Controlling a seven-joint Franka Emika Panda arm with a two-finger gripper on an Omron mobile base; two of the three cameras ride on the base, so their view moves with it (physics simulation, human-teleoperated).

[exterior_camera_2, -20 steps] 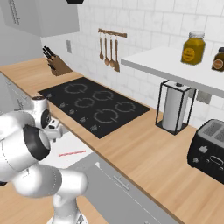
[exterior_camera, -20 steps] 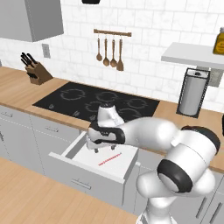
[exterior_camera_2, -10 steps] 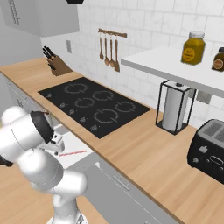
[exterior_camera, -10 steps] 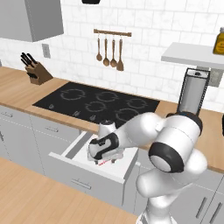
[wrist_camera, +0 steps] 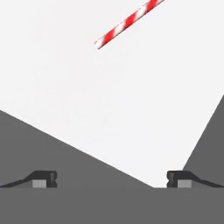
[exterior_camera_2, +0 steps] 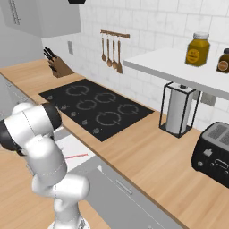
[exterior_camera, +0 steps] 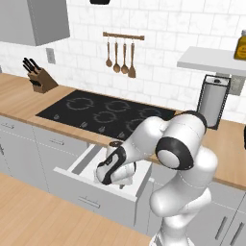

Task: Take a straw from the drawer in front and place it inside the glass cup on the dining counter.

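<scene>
White drawer point(exterior_camera: 89, 161) floor lies below the spread, empty gripper point(wrist_camera: 112, 179), straw point(wrist_camera: 129, 20) at one o'clock (reaching step), so next comes a shift over it, then closing.

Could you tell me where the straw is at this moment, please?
The straw lies flat on the white floor of the open drawer, below the cooktop; in the hand view it sits ahead of the open gripper, untouched.
</scene>
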